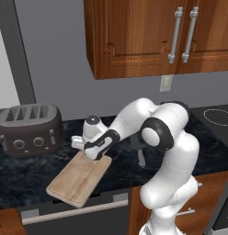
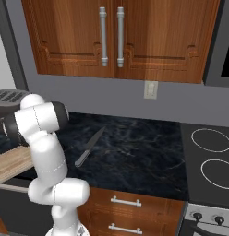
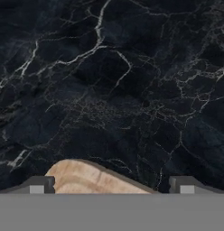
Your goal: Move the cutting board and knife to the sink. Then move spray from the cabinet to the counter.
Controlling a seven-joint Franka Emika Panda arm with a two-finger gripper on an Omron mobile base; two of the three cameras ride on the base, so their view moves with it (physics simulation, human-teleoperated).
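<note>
Base pair behind — hand camera close

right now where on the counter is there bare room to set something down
Bare counter lies between the knife and the stove, and behind the cutting board. It is crowded where toaster, board and open gripper meet.

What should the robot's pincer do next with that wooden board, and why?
Probably ease down and close on the far corner of the cutting board. The pincer is open, and in the hand view the board's rounded corner lies between its two tips, above the black counter. Nothing is held yet, and the board, which overhangs the counter's front edge, has to go to the sink.
</note>
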